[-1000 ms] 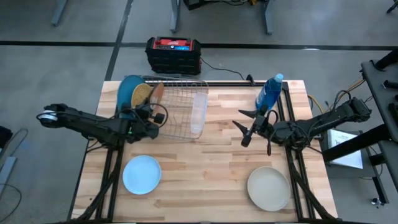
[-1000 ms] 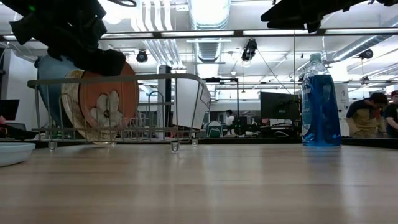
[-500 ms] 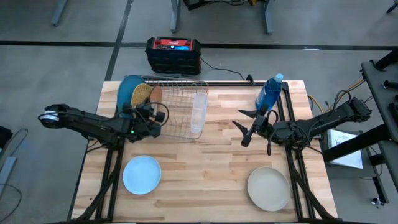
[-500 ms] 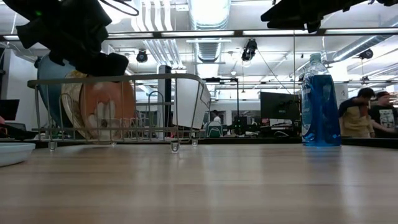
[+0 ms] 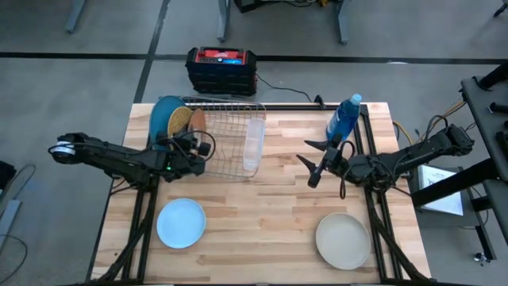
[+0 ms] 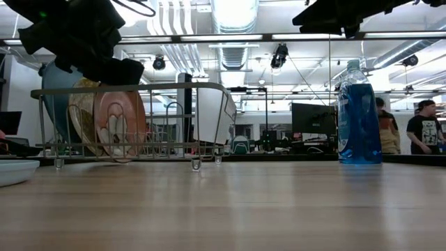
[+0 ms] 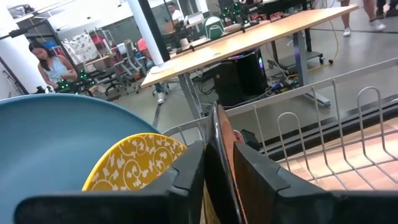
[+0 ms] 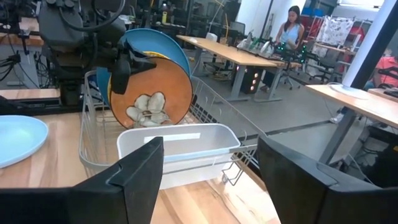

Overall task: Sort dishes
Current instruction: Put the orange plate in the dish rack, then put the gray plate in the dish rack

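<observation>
A wire dish rack [image 5: 226,143] stands at the table's far left. In its left end stand on edge a large mid-blue plate [image 5: 164,116] and a gold patterned plate [image 5: 182,119]. Beside them is a plate with a dark rim and an orange-brown face bearing a pale flower pattern [image 8: 152,102]. My left gripper [image 5: 193,143] is opening around this plate, over the rack's left near corner. My right gripper [image 5: 308,164] hangs open and empty at mid-table, right of the rack. A small pale blue plate [image 5: 181,222] and a beige-grey plate [image 5: 343,240] lie flat near the front edge. My left gripper still has the orange-brown plate's upper rim [image 7: 216,127] between its two opening fingers, one finger [image 7: 186,171] on each face. The fingers come from the near side, nearly level, pointing toward the far edge. The plate stands on edge inside the rack, its lower edge [image 6: 120,159] down at the rack's floor wires.
A white plastic tub [image 5: 254,144] sits in the rack's right end. A blue bottle [image 5: 344,117] stands at the far right. A red and black box [image 5: 221,69] lies on the floor beyond the table. People move in the room behind [image 6: 423,125].
My left gripper has stayed almost still and begun to open on the orange-brown plate in the rack. The plate has turned more edge-on to the low view and now stands closer beside the gold plate.
</observation>
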`<state>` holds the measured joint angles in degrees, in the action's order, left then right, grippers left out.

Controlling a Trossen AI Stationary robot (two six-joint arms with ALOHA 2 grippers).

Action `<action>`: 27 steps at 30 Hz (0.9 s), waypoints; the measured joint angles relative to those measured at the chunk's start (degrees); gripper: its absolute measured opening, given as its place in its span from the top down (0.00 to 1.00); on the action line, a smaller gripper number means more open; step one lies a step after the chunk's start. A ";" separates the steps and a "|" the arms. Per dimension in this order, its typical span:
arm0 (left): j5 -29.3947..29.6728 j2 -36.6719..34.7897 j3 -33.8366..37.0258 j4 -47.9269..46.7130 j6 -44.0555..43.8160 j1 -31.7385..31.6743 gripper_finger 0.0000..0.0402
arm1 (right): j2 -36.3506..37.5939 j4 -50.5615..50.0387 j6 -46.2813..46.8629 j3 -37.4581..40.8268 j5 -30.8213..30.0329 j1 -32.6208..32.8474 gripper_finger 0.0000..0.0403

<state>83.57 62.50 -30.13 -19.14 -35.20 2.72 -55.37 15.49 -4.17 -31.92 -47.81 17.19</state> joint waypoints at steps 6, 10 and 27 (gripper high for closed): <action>-0.12 0.00 -0.23 -0.32 0.27 0.00 0.73 | 0.00 -0.27 0.69 0.00 0.00 0.00 0.38; -0.13 0.03 -1.47 -0.41 2.29 0.00 0.66 | 0.00 -0.27 0.74 0.00 0.00 0.00 0.39; -0.20 0.06 -11.85 -4.58 15.72 0.05 0.54 | -0.73 -0.03 4.65 0.00 8.95 -0.01 0.40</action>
<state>83.38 62.57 -41.98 -23.72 -19.48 2.78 -56.11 15.46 0.48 -31.92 -38.86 17.18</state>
